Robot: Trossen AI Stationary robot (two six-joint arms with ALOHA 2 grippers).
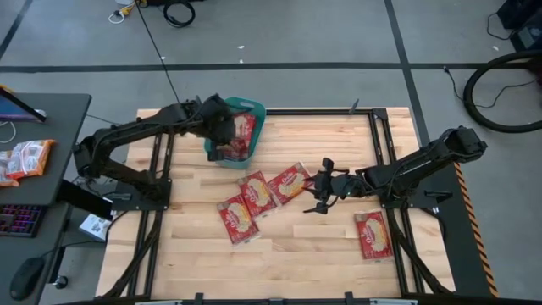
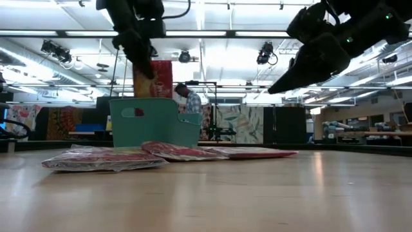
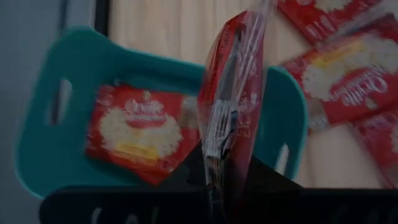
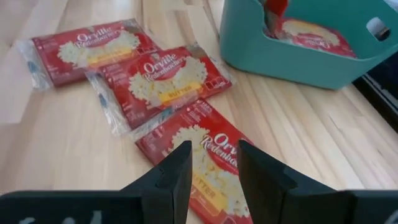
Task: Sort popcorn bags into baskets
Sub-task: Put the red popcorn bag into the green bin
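The teal basket (image 1: 254, 114) stands at the table's far left, with one red popcorn bag (image 3: 140, 127) lying flat on its floor. My left gripper (image 1: 222, 135) is over the basket, shut on another popcorn bag (image 2: 161, 78). Three bags (image 1: 237, 219), (image 1: 258, 193), (image 1: 290, 180) lie flat and overlapping at mid-table, and one more bag (image 1: 373, 235) lies near the right edge. My right gripper (image 1: 320, 188) is open and hovers well above the table (image 2: 283, 84). Its fingers stand over the nearest bag (image 4: 217, 155) of the three without touching it. My left gripper pinches the popcorn bag by its upper end (image 3: 219, 158) between the two fingers, coming from above and pointing down. The bag hangs upright below the fingers, edge-on to the wrist camera. Its lower part (image 2: 161, 93) dips behind the basket's rim (image 2: 154, 100).
A grey side desk left of the table holds orange-and-white packets (image 1: 25, 159), a keyboard and a mouse. Black frame rails run along the table's edges. Bare wood lies along the near edge and between the bags and the right rail. A person (image 2: 190, 100) stands far behind the table.
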